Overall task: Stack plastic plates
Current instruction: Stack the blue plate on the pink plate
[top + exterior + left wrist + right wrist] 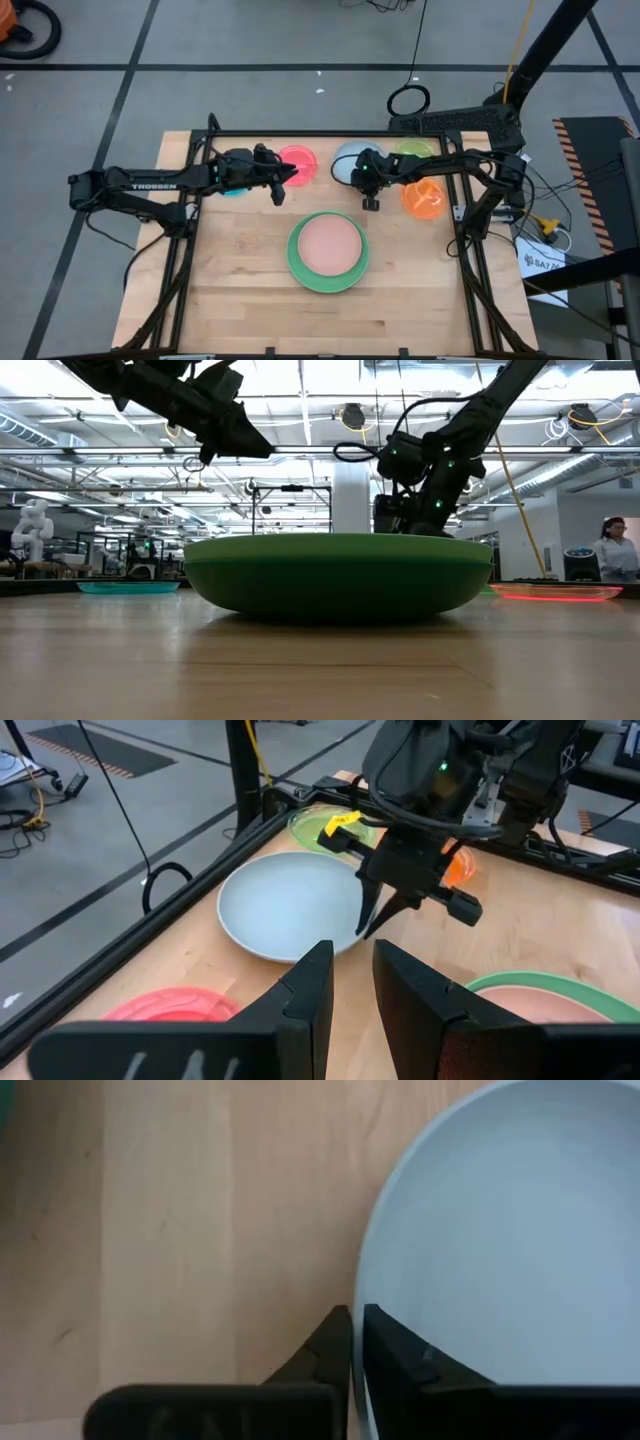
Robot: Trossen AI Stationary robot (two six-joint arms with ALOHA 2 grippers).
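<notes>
wide view first: a pale wooden table (240, 300) in a black frame, standing on a grey floor crossed by dark tape lines, cables trailing off to the right. mid-table sits the stack, a pale pink plate (329, 243) nested in a green plate (296, 262); from table height the stack shows as one dark green mound (335, 575) filling the middle of the picture. along the far edge lie the loose ones: a pink-red plate (300, 160), a light blue plate (345, 165), a yellow-green plate (412, 150) and an orange plate (424, 198) at the right, plus a sliver of translucent blue plate (232, 189) under the left arm.

right gripper (370, 203) is down at the near rim of the light blue plate, and its wrist camera shows the fingers (330, 1345) pinched on that rim (362, 1320), one outside, one inside, so it looks clamped on the plate, though only a thin edge of contact is visible.

left gripper (279, 195) hangs above the table at the left edge of the pink-red plate, its fingers (310, 990) a narrow gap apart, holding nothing.

behind the table: an open workshop hall with ceiling pipes and strip lights, a white humanoid figure (32, 525) at the far left, and a person (612, 550) standing at the far right
</notes>
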